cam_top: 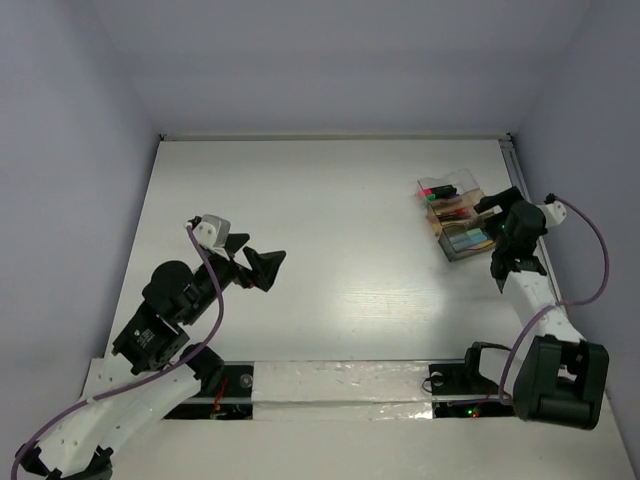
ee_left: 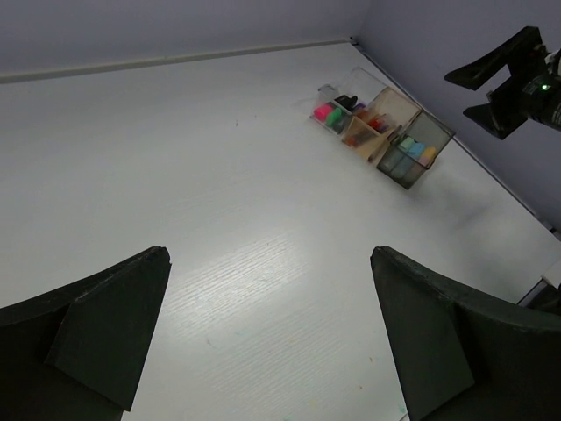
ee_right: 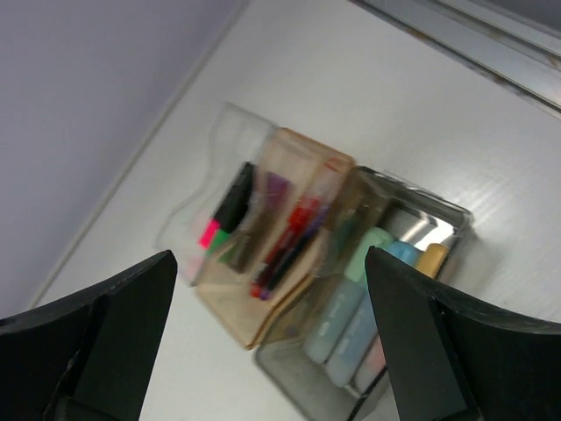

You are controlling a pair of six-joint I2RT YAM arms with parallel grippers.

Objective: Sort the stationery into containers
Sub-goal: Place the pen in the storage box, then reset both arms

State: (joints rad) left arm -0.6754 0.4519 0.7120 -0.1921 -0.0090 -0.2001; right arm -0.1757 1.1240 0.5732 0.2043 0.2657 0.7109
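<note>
The containers stand at the far right of the table: a clear, a tan and a grey-tinted compartment side by side. In the right wrist view the clear one holds pink and green highlighters, the tan one red and blue pens, and the grey one several pastel highlighters. My right gripper is open and empty, just above the containers' right side. My left gripper is open and empty over bare table at the left, far from the containers.
A metal rail runs along the table's right edge, close behind the containers. Purple walls enclose the table at the back and on both sides. The right gripper shows in the left wrist view beside the containers.
</note>
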